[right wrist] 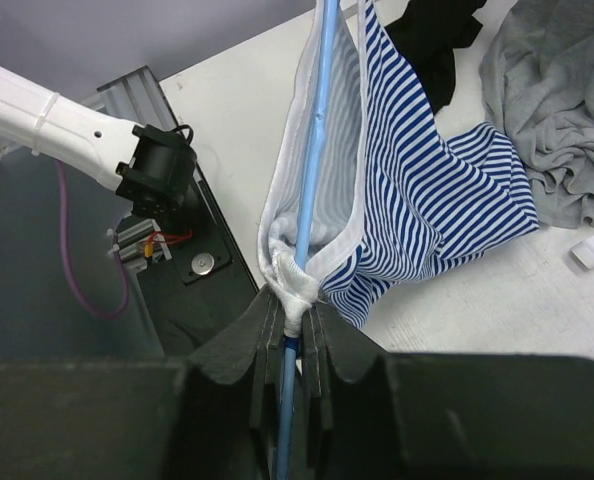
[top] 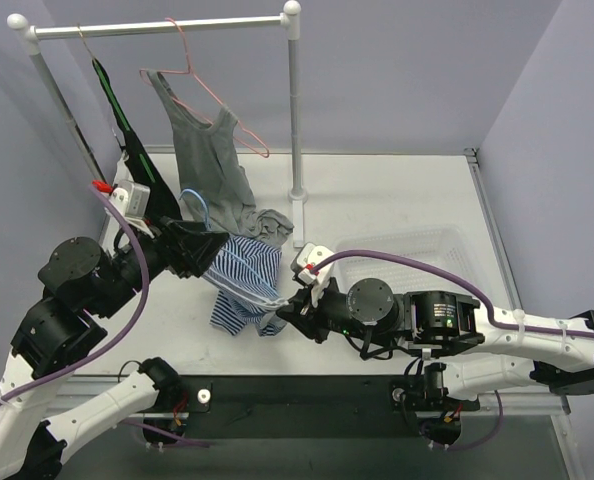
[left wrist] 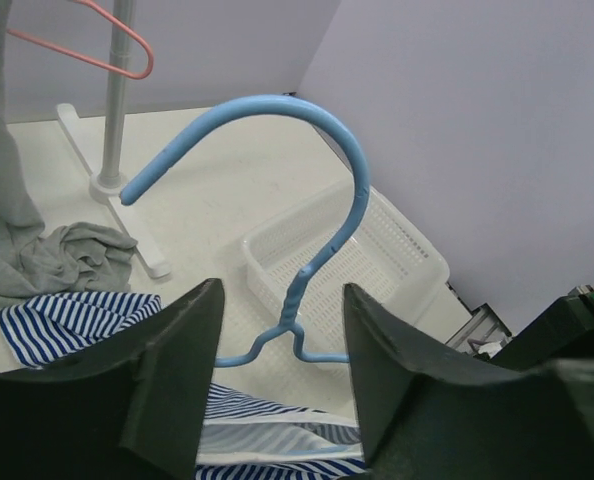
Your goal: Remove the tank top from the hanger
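A blue-and-white striped tank top (top: 242, 285) hangs on a blue hanger (top: 195, 205) held low over the table between the two arms. My left gripper (left wrist: 282, 300) is open, its fingers on either side of the twisted neck of the hanger (left wrist: 262, 102) without touching it. The striped cloth (left wrist: 267, 430) lies just below the jaws. My right gripper (right wrist: 297, 305) is shut on the end of the hanger's bar (right wrist: 317, 140), with the white bunched strap of the tank top (right wrist: 427, 190) pinched at its fingertips.
A white clothes rack (top: 157, 25) stands at the back. A pink hanger (top: 202, 85) on it carries a grey top (top: 207, 160) that trails onto the table, and a black garment (top: 117, 120) hangs beside it. A white basket (top: 417, 250) sits right of the rack's post.
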